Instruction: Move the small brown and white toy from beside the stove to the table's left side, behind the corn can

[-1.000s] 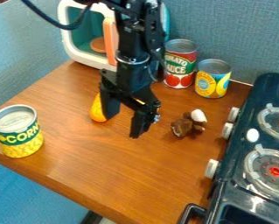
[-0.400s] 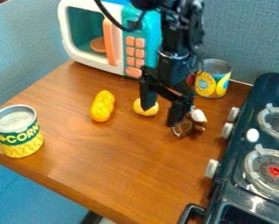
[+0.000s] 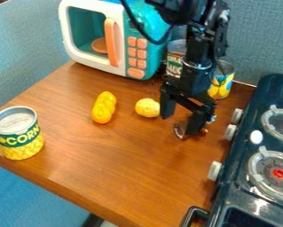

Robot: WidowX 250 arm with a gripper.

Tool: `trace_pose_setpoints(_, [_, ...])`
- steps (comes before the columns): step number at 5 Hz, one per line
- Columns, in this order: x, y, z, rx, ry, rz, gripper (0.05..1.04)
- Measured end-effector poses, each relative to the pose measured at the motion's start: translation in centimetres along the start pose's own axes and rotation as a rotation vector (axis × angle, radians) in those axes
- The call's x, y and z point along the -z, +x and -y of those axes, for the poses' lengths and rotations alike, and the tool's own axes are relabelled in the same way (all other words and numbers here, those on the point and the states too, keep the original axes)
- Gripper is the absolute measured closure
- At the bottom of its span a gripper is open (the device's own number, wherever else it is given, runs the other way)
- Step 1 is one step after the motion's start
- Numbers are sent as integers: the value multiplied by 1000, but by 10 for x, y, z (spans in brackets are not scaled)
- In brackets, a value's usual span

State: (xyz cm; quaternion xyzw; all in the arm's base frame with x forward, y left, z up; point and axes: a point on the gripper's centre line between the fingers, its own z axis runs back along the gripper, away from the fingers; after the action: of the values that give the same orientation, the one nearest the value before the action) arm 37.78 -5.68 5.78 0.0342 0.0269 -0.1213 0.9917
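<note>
My gripper point(image 3: 179, 126) hangs over the right part of the wooden table, its two fingers spread apart. The brown toy point(image 3: 180, 130) lies behind and under the right finger, mostly hidden by it. Just left of the left finger rests a round pale-yellow object point(image 3: 147, 107). Farther left lies a lumpy orange-yellow object point(image 3: 104, 107), apart from the gripper.
A corn can point(image 3: 17, 133) stands at the table's left edge. The toy microwave point(image 3: 92, 37) is at the back, with a tomato sauce can point(image 3: 174, 60) and a yellow-blue can point(image 3: 221, 81) behind the arm. The stove point(image 3: 253, 177) borders the right side.
The gripper has moved right, from near the orange-yellow object, past the round yellow one, to over the brown toy. Both yellow objects are now uncovered, and the brown toy is mostly covered.
</note>
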Motion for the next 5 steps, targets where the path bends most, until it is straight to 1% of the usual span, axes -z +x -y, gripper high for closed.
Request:
trace_pose_setpoints(1, [16,7,4,-1,-8,-45,83])
trace_pose_setpoints(2, [31,14,3,-17,3,-73,138])
trace_pose_setpoints(3, [36,23,0,-25,20,-71,412])
trace_pose_setpoints(4, [35,23,0,-31,21,-69,680])
trace_pose_setpoints(5, [36,14,2,-57,9,-61,845])
